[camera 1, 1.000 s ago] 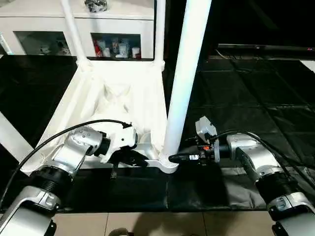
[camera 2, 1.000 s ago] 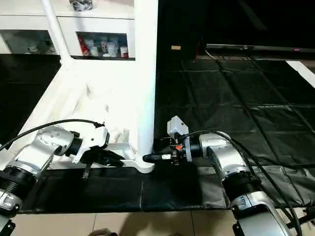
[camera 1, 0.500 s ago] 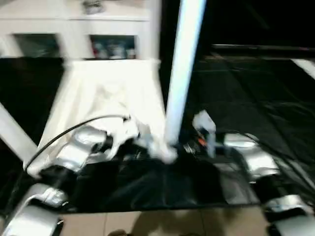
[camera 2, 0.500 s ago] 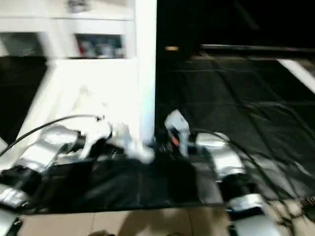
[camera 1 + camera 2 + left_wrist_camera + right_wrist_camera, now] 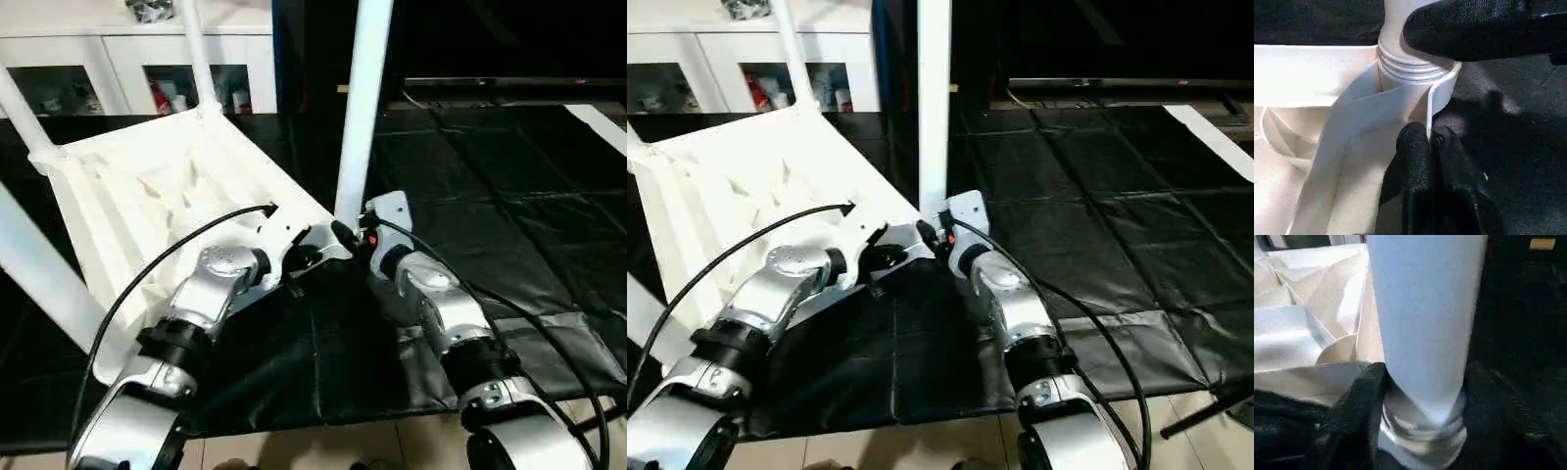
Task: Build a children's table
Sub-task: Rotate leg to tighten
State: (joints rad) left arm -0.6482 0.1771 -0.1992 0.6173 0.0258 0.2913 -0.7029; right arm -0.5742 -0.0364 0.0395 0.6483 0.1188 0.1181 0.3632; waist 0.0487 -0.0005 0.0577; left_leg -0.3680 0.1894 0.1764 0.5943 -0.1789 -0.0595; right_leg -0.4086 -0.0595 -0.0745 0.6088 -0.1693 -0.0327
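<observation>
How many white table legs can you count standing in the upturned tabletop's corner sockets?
4. One leg rises at the near corner between the grippers; one at the far corner by the cabinet; one at the far left corner; one crosses the left foreground, its socket hidden.

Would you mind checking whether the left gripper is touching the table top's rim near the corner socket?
Touching. In the left wrist view, the left gripper has its jaws shut on the thin rim wall of the table top, just below the corner socket holding the leg.

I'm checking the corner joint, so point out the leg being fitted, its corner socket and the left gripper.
leg (image 5: 359,117), left eye view, mid-shaft.
corner socket (image 5: 1442,90), left wrist view, outer ring wall.
left gripper (image 5: 1431,143), left wrist view, between the fingertips.
</observation>
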